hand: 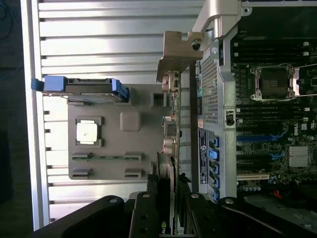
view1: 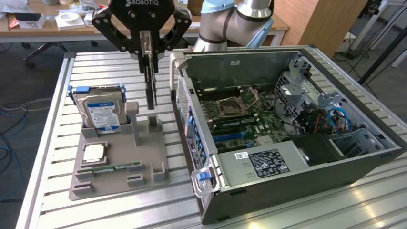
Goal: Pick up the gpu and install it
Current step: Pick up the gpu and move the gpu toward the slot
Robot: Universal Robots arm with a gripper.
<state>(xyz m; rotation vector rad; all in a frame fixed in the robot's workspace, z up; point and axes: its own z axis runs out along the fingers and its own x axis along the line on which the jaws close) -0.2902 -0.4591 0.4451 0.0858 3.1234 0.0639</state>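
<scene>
The gpu (view1: 150, 86) is a thin black card hanging edge-on and upright from my gripper (view1: 147, 52), which is shut on its upper edge. Its lower end hovers well above the grey parts holder (view1: 121, 157), over the upright slot posts (view1: 154, 123). In the wrist view the gpu (hand: 174, 124) runs out from between the fingers of my gripper (hand: 171, 191), with its pale metal bracket (hand: 178, 52) at the far end. The open computer case (view1: 286, 124) stands close beside the card on the exterior view's right, with its motherboard (view1: 241, 114) exposed.
On the grey holder (hand: 131, 148) a silver hard drive (view1: 102, 112) with blue rails stands upright, a square processor (view1: 94, 152) lies flat, and a green memory stick (view1: 117, 168) stands on its long edge. The case's side wall (view1: 184, 109) rises next to the card. Everything sits on a slatted metal table (view1: 57, 119).
</scene>
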